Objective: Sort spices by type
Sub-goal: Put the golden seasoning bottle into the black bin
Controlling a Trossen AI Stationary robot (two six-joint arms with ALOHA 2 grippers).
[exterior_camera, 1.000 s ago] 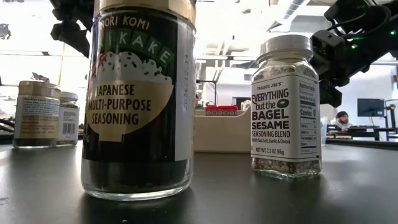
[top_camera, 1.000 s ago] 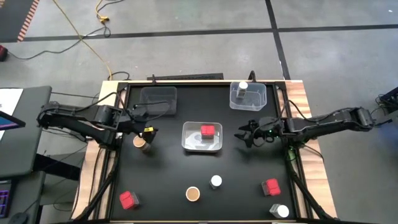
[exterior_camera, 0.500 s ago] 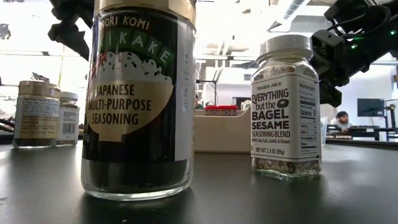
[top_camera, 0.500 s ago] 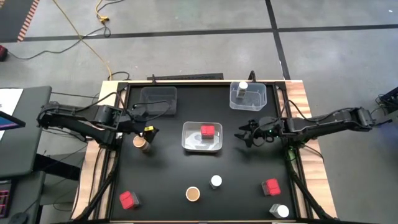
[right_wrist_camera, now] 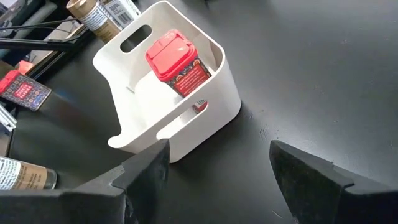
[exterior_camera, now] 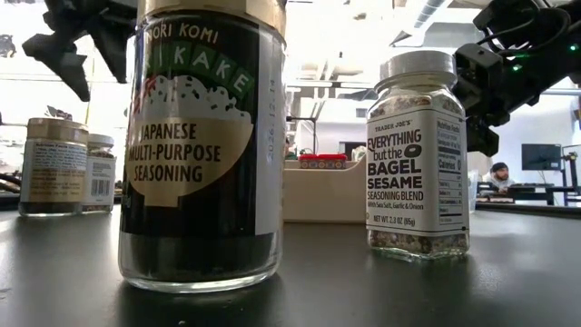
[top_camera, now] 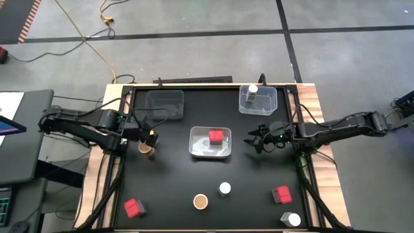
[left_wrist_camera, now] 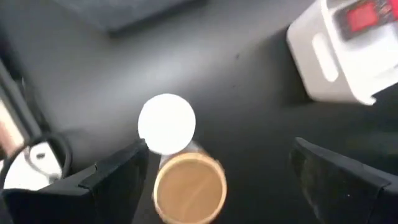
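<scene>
Your low view reads the labels: the brown-topped jar (exterior_camera: 201, 145) up front says "NORI KOMI ...IKAKE, JAPANESE MULTI-PURPOSE SEASONING", and the white-lidded jar (exterior_camera: 418, 154) beside it says "TRADER JOE'S EVERYTHING but the BAGEL SESAME SEASONING BLEND". None of that text shows from overhead.

From above you see what the low view hides: a red tin (top_camera: 216, 136) inside the white tray (top_camera: 196, 150) at the table's middle, a white-lidded jar in the clear bin (top_camera: 272, 98) at the far edge, and two more red tins (top_camera: 134, 207) near the front corners.

Your left claw (top_camera: 150, 138) hangs wide open over a second brown-topped jar (left_wrist_camera: 189, 186); its wrist view shows that jar between the fingers, untouched. Your right claw (top_camera: 254, 142) waits partly open, empty, just beside the white tray.
</scene>
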